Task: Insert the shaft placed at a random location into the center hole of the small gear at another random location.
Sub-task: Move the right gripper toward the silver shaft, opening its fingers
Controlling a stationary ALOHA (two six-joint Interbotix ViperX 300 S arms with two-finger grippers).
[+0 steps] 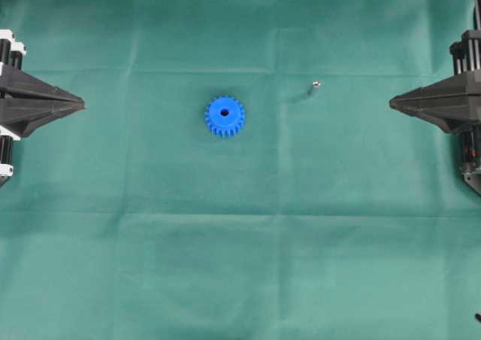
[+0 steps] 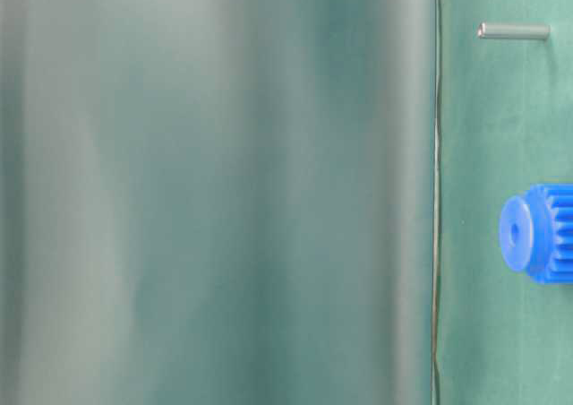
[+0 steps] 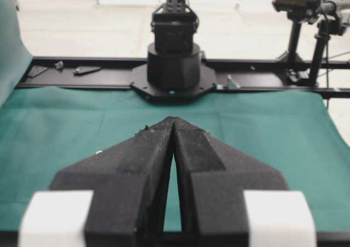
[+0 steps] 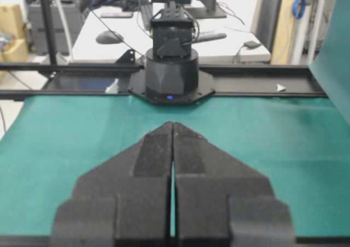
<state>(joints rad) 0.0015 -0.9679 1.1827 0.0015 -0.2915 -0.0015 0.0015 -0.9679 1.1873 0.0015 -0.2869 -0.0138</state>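
Observation:
The small gear [image 1: 224, 116] is bright blue and lies flat near the middle of the green cloth, its dark center hole [image 1: 224, 112] facing up. It also shows in the table-level view [image 2: 539, 233], with its center hole [image 2: 514, 232]. The shaft [image 1: 313, 89] is a tiny silvery pin to the gear's right; it also shows in the table-level view [image 2: 513, 31]. My left gripper [image 1: 81, 101] is shut and empty at the left edge, its tips together in the left wrist view [image 3: 173, 119]. My right gripper [image 1: 392, 102] is shut and empty at the right edge, also seen in the right wrist view [image 4: 173, 123].
The green cloth [image 1: 240, 265] covers the whole table. The opposite arm's black base [image 3: 173, 66] stands at the cloth's far edge in the left wrist view, and the other base [image 4: 171, 72] likewise in the right wrist view. A hanging cloth [image 2: 215, 190] fills most of the table-level view.

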